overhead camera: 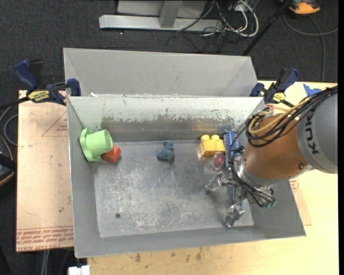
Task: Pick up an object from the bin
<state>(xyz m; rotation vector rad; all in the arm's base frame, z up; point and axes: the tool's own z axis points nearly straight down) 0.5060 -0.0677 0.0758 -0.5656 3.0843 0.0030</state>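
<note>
One camera, up high over the bin (161, 198), looking down and a bit from the near side, far wall (161, 75) showing its inside, whole bin in sight, dark floor (54, 32) and cables (236, 16) past it, arm (279, 156) at the right

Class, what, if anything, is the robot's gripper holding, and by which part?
Nothing. The two-finger gripper stands open over the floor of the grey metal bin, apart from the yellow plastic brick.
</note>
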